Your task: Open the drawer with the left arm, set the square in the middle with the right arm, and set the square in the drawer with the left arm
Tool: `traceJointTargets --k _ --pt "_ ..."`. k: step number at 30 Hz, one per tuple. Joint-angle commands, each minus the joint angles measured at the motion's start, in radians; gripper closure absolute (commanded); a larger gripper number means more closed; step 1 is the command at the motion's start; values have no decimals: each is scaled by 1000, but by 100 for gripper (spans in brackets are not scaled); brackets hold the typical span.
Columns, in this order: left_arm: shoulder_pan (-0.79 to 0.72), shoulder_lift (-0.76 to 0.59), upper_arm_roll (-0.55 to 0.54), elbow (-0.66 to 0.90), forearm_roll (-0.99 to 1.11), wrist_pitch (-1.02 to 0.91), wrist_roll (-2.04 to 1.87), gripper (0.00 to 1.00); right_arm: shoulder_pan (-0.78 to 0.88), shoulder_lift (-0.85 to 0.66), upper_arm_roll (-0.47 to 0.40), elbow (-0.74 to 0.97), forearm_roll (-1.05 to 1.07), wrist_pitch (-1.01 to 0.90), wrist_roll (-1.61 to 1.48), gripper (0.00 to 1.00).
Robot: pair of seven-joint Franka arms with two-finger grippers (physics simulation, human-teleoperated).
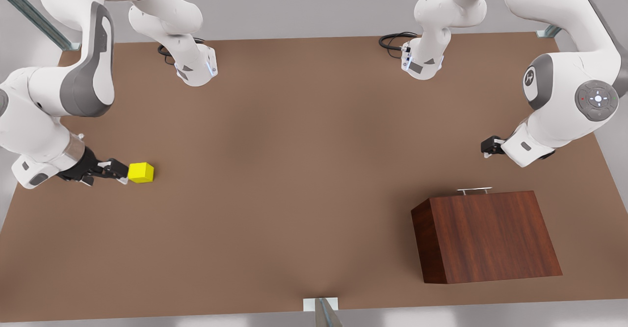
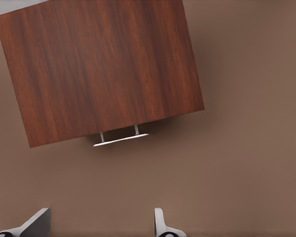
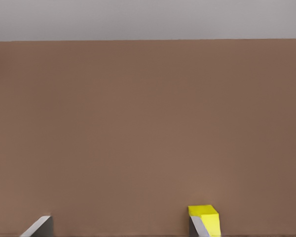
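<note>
Opening step in hand: drawer (image 1: 473, 190) of the dark reddish-brown wood-grain cabinet (image 1: 485, 236) shut, thin silver bar handle (image 2: 121, 139) untouched. Left end effector (image 2: 102, 223) near, fingers spread, empty. Right end effector (image 1: 119, 170) open, short of the small bright yellow cube (image 1: 141, 172) on the matte brown table (image 1: 294, 170). Next, probably: closing around the handle, then pulling.
</note>
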Motion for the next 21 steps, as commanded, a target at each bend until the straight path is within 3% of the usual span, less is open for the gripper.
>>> traceJointTargets --k 1,5,13,16,21 --pt "0 0 0 0 3 0 0 0 1 0 0 -1 0 0 0 0" --pt "2 -3 0 -25 1 40 -143 0 -24 -35 2 -107 9 50 -9 0" --pt "-2 -227 34 -643 -111 655 -866 0 -39 -135 -2 -580 17 368 -66 0" --pt "-2 -221 35 -767 -111 871 -1035 0 -81 -114 -5 -635 17 467 -119 0" --pt "-2 -223 46 -908 -134 1029 -1172 0 -230 -5 -6 -692 17 641 -339 0"
